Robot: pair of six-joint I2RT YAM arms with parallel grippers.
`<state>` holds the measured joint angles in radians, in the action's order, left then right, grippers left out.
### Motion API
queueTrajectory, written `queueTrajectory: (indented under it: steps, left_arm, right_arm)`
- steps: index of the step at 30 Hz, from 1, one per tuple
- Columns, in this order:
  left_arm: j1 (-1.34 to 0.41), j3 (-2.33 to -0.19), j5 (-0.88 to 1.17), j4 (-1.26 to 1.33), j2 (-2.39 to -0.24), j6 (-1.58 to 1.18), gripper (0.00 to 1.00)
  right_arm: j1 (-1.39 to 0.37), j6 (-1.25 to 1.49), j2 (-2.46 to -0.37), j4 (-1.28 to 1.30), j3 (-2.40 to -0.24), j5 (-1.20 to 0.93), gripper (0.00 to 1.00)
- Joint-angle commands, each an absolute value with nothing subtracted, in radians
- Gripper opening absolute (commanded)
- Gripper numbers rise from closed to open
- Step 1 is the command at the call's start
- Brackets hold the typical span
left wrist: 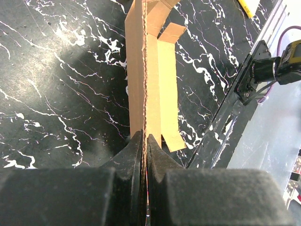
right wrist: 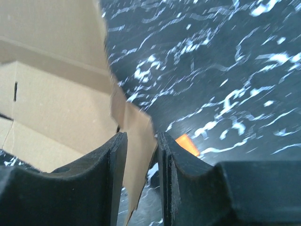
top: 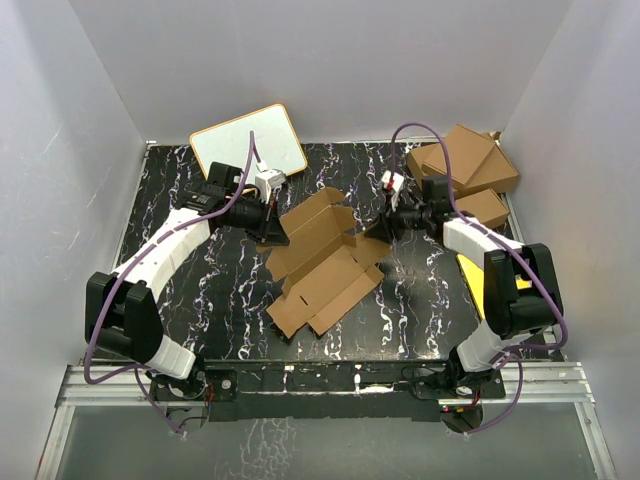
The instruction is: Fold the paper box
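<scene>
Black white-veined table (top: 232, 300), pale grey walls (top: 350, 60), paper box (top: 325, 262) at centre

Left fingers (left wrist: 131, 157) pressed tight together; right fingers (right wrist: 115, 181) slightly apart, apparently not clamping.

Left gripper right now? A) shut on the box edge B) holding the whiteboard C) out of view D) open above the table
A: the left wrist view shows the left gripper pinched shut on the upright edge of the box.
</scene>
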<state>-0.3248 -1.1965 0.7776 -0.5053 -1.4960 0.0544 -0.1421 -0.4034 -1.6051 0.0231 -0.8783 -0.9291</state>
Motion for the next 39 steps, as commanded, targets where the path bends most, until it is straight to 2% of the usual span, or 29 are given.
queueTrajectory:
  steps: [1,9,13,15,23,24,26,29,30,31,36,39]
  left_arm:
    - [-0.331,-1.222,0.79,-0.523,-1.479,0.079,0.0]
    - [-0.331,-1.24,0.789,-0.536,-1.477,0.089,0.0]
    - [-0.331,-1.241,0.792,-0.538,-1.477,0.091,0.0]
    - [-0.331,-1.242,0.793,-0.538,-1.478,0.092,0.0]
    - [-0.331,-1.254,0.795,-0.548,-1.481,0.097,0.0]
    - [-0.332,-1.257,0.794,-0.549,-1.481,0.098,0.0]
    - [-0.331,-1.264,0.791,-0.554,-1.481,0.099,0.0]
    - [-0.331,-1.28,0.785,-0.568,-1.483,0.104,0.0]
    - [-0.331,-1.286,0.781,-0.574,-1.483,0.105,0.0]
    - [-0.331,-1.295,0.775,-0.583,-1.484,0.106,0.0]
    - [-0.331,-1.372,0.711,-0.647,-1.488,0.141,0.0]
    - [-0.331,-1.429,0.671,-0.686,-1.489,0.168,0.0]
  right_arm:
    - [-0.142,-0.471,-1.637,0.201,-1.074,-0.913,0.37]
    - [-0.141,-0.61,-1.739,0.538,-1.284,-0.87,0.38]
    - [-0.14,-0.643,-1.806,0.607,-1.344,-0.832,0.55]
    - [-0.13,-0.645,-1.839,0.617,-1.374,-0.816,0.58]
    - [-0.117,-0.74,-1.995,0.798,-1.53,-0.83,0.58]
    - [-0.117,-0.757,-2.007,0.824,-1.545,-0.848,0.57]
    - [-0.118,-0.782,-2.024,0.869,-1.57,-0.884,0.47]
    - [-0.118,-0.807,-2.025,0.9,-1.591,-0.919,0.18]
    - [-0.118,-0.817,-2.019,0.908,-1.595,-0.931,0.11]
    - [-0.118,-0.829,-2.011,0.916,-1.595,-0.947,0.08]
    - [-0.116,-0.831,-1.95,0.888,-1.576,-1.014,0.08]
    - [-0.118,-0.703,-1.848,0.666,-1.477,-1.038,0.08]
